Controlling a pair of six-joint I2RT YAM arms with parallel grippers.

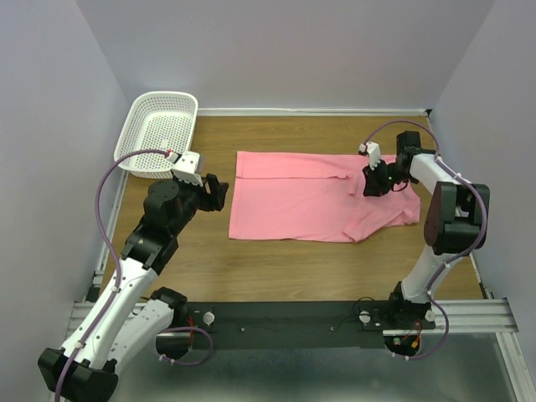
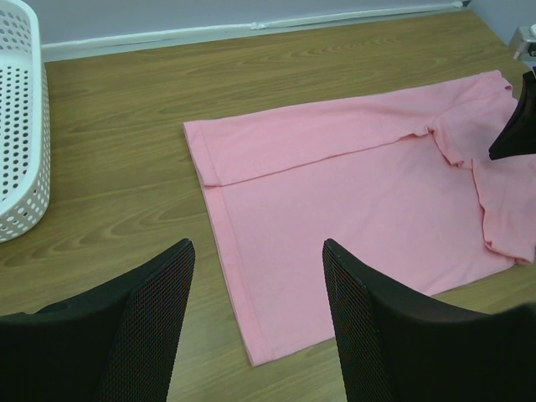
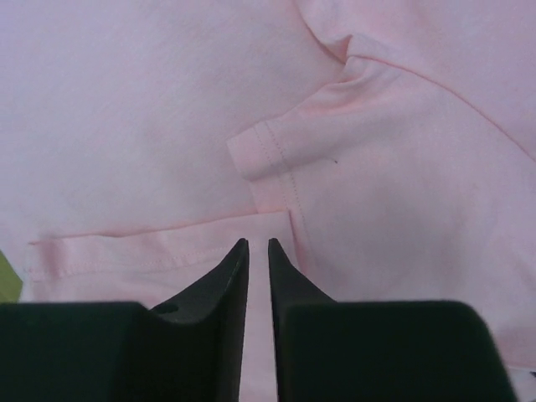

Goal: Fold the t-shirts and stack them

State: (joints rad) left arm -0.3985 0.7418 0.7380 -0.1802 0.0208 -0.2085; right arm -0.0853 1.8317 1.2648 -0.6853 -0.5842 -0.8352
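One pink t-shirt (image 1: 301, 201) is lying flat on the table (image 1: 276, 251), centre-right in the overhead view, with its top edge folded over. The right gripper (image 3: 258, 244) is sitting on the sleeve end at the right, jaws just opening to a thin slit at a cloth edge, probably to fold that side in. The left gripper (image 2: 256, 251) is hanging partly open and empty just left of the shirt, and the basket (image 1: 159, 126) is sitting upper left

I'm seeing soft, even light from overhead in every view, with only faint shadows on the surface (image 1: 285, 260). Up close, my right wrist view washes the t-shirt (image 3: 151, 117) pale, and the right gripper (image 3: 257, 244) looks dark and soft-edged.
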